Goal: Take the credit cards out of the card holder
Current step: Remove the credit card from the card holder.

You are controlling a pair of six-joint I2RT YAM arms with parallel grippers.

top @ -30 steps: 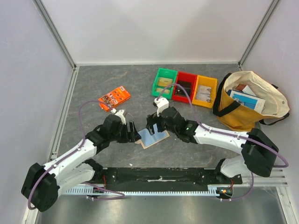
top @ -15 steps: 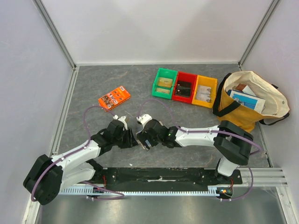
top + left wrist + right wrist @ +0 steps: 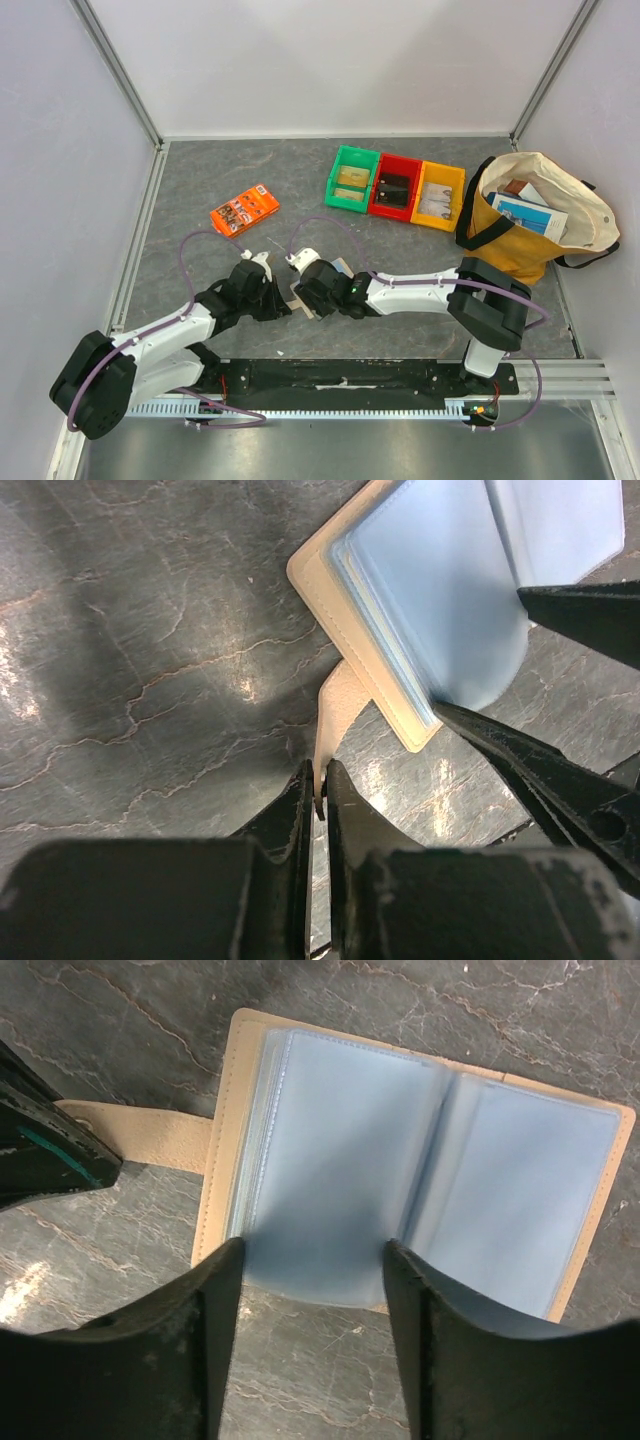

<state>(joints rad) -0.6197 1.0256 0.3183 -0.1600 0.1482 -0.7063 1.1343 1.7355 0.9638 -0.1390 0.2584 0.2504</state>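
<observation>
Right of the orange packet (image 3: 244, 210) and closer to the front of the grey table (image 3: 200, 170), the card holder (image 3: 420, 1170) lies open and flat. Your left gripper (image 3: 318, 780) is pinched tight on its little tan tab (image 3: 340, 695), on the side facing the packet. Your right gripper (image 3: 315, 1255) sits on the far side from the packet and is nearer the credit cards (image 3: 340, 1150). Its jaws stand apart, one on each side of the page next to the tab, holding nothing yet. That page's long side points straight away from this gripper, so I think a straight pull back fits. The holder is beige outside with pale blue pages; you cannot tell card from sleeve.
</observation>
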